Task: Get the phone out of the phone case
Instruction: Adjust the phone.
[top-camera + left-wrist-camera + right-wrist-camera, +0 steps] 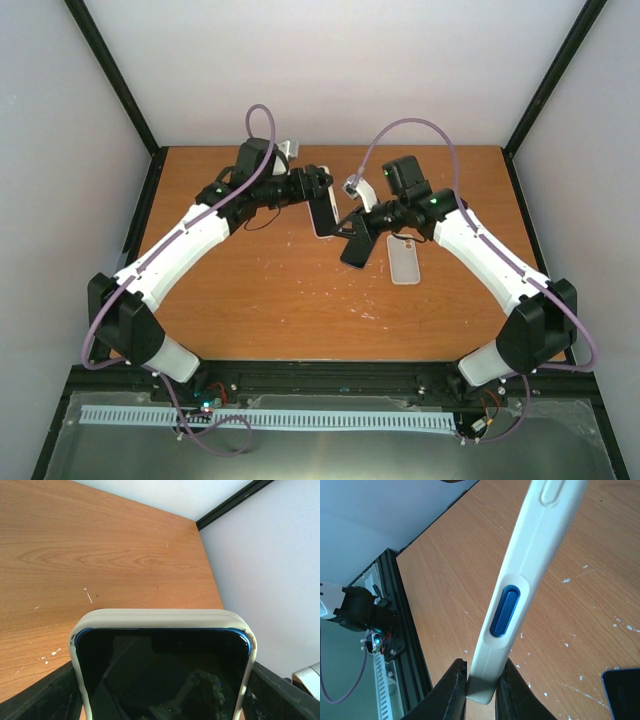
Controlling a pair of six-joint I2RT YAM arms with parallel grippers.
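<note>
White arms (185, 245), black joints (125, 320), purple cables (262, 107).

The left arm (190, 240) reaches toward the phone case (322, 215) from the case's left, with its elbow bowed outward and its forearm angled in. The left hand (162, 670) has its jaws spread wide. One black finger (47, 697) presses against each long side of the case, gripping it across its width. The right arm (480, 245) comes in from the case's right in a mirrored bend, elbow outward. The right hand (481, 680) is drawn nearly closed, and its two fingertips (452, 690) pinch the end of the case's edge, one on each face. The two hands sit close together at the case, wrists pointing inward toward it.
</note>
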